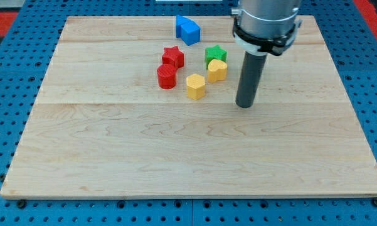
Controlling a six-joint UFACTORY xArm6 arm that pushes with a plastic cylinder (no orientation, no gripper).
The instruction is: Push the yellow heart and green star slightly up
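Wooden board (175, 163) bare along its near edge, my tip (244, 105) resting on it, a plain rod with no fingers, right of and below the yellow heart (217, 70), yellow pentagon-like block (196, 86), red cylinder (166, 76), green star (215, 54) touching the heart's far side, red star (173, 56), blue block (187, 29) farthest

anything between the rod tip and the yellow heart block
Nothing: in the camera view, bare wooden board separates my tip from the yellow heart block, up-left.
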